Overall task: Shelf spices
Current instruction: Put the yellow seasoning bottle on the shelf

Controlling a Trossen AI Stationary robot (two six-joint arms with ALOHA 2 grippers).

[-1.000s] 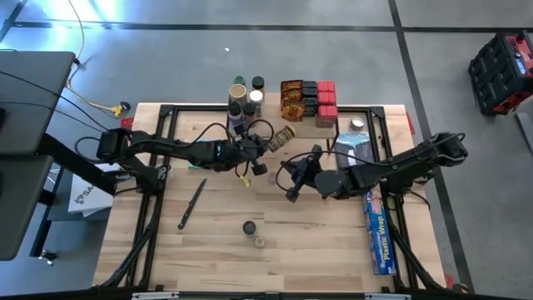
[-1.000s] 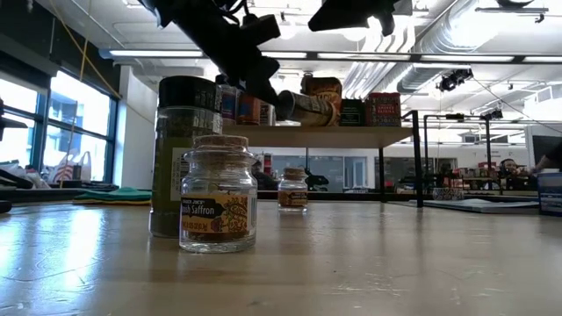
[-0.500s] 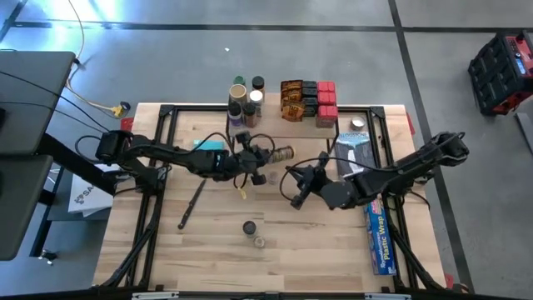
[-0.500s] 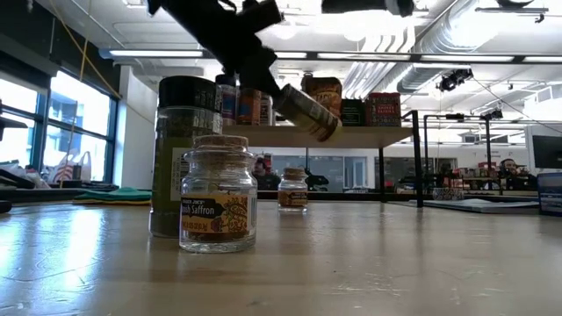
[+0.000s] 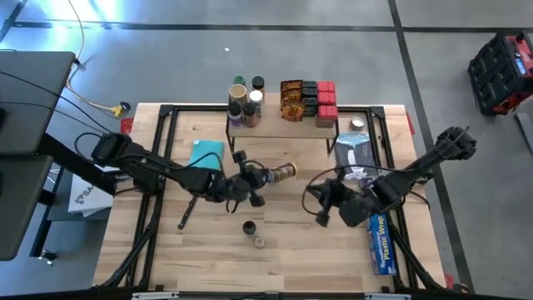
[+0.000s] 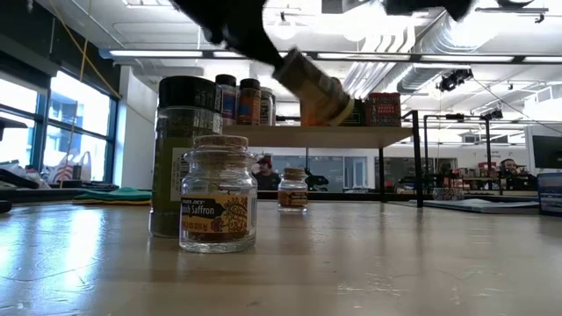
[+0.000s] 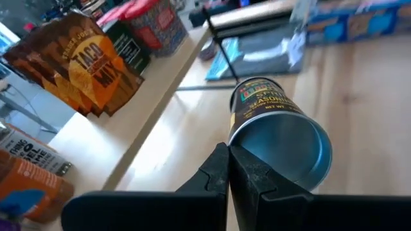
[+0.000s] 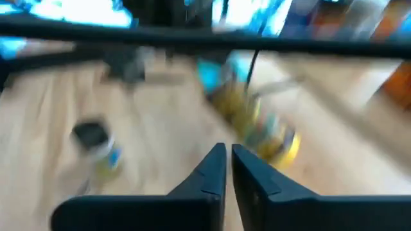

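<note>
My left gripper (image 5: 265, 177) hangs over the middle of the table, in front of the shelf (image 5: 283, 125), and is shut on a dark round spice tin (image 5: 284, 172) with a gold label. The tin is held tilted in the air (image 6: 318, 86). Jars (image 5: 242, 98), orange-brown packets (image 5: 291, 98) and red boxes (image 5: 326, 100) stand on the shelf top. A saffron jar (image 6: 218, 206) and a tall black-lidded jar (image 6: 186, 158) stand on the table near its near edge, and a small jar (image 6: 292, 189) stands farther back. My right gripper (image 5: 318, 208) is shut and empty, right of the tin. My left gripper (image 7: 229, 154) holds the tin by the rim of its silvery base end (image 7: 239, 146). The fingers come from the table's left, roughly along the tin's length. The tin is lifted clear and tilted, its other end pointing toward the table's right; the exact pinch is hidden by the fingers.
A long blue plastic-wrap box (image 5: 379, 242) lies by the right edge, with a clear bag (image 5: 354, 150) beyond it. A teal cloth (image 5: 206, 152) and a thin black tool (image 5: 190, 204) lie on the left. Bare wood shows at the near edge.
My left gripper has carried the tin from just in front of the shelf toward the table's near edge, keeping it lifted and tilted. My right gripper has drawn back toward the right and near edges, away from the tin.
</note>
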